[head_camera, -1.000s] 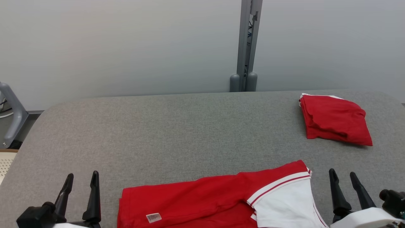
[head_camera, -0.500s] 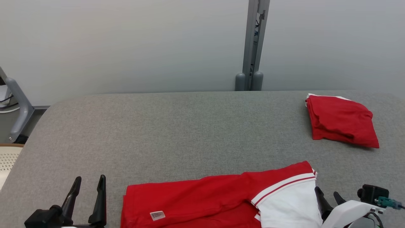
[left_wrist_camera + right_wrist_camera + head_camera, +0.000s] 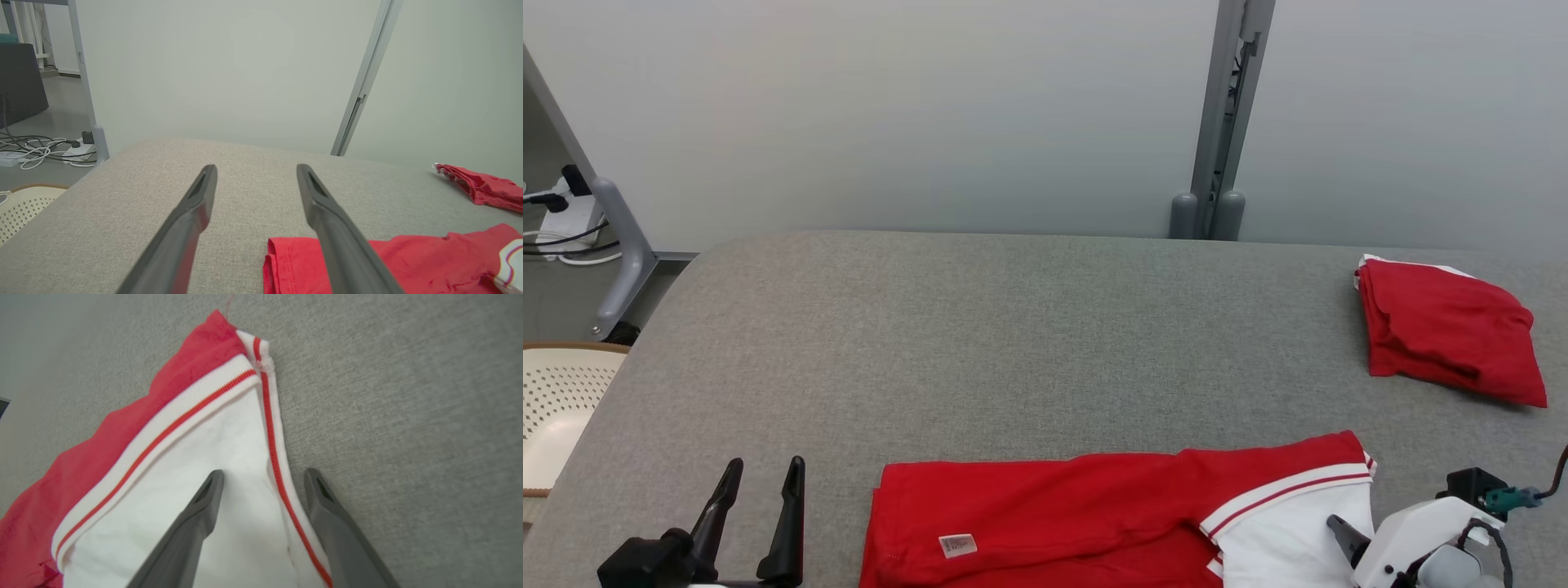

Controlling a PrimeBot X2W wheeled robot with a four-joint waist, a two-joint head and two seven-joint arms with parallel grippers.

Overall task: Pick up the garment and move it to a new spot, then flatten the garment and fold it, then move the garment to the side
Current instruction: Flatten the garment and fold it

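Head has swung left over the last second, so everything slides right in the head view. That's the camera, not the things. The one real move is the right fingers: they stood upright just right of the shirt, now that arm is tipped in over the shirt's white end. Left fingers sit as before, near left, off the cloth.

Fingers: both pairs spread wide, nothing in either. In the right wrist view the right pair straddles the red-striped white edge, one finger over the white panel, the other over bare worktop. Can't tell if the tips touch cloth.

Shirt lies along the near edge, centre to right, mostly flat. Red body is to the left with a label at the hem, white striped part at the right end. It has some creases. Its near side is cut off by the frame, so the full layout is unknown.

Second red piece lies folded at far right, well apart.

Progress, my read: the near shirt is neither folded nor set aside, so both are left. Can't tell if this is its old spot or the new one. The pose fits a grab to carry it, or a grab on the edge to pull it flat.
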